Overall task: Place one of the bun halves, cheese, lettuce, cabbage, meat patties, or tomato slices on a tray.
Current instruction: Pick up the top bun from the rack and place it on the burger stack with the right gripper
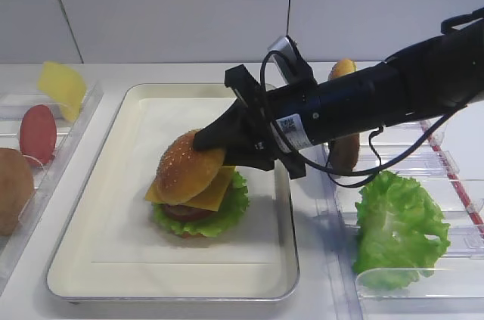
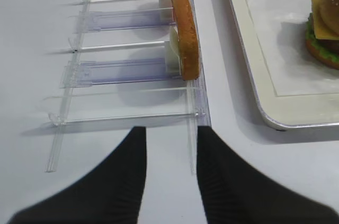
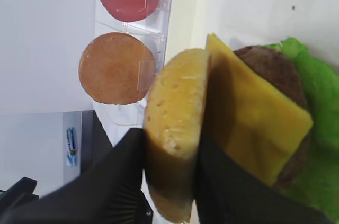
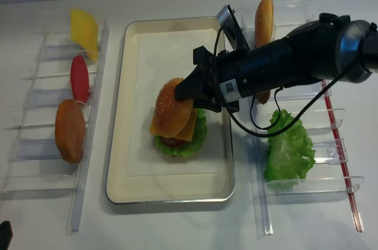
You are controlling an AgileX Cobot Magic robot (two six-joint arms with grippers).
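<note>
My right gripper (image 1: pixel 219 146) is shut on the edge of a domed, speckled bun half (image 1: pixel 185 169). The bun rests tilted against the stack on the silver tray (image 1: pixel 98 259). That stack is lettuce (image 1: pixel 231 210), a dark meat patty (image 1: pixel 185 212) and a yellow cheese slice (image 1: pixel 215 191). In the right wrist view the bun (image 3: pixel 177 113) sits edge-on between the black fingers (image 3: pixel 122 176), beside the cheese (image 3: pixel 254 118) and the patty (image 3: pixel 270 65). My left gripper (image 2: pixel 170 134) is open and holds nothing, well above the table by a clear rack. The lettuce leaf on the right rack is in view.
The left rack holds a cheese slice (image 1: pixel 62 87), a tomato slice (image 1: pixel 38 132) and a bun half (image 1: pixel 13 187). The right rack holds a lettuce leaf (image 1: pixel 393 225), an upright bun half (image 1: pixel 342 69) and a brown round piece (image 1: pixel 344 152) partly behind the arm.
</note>
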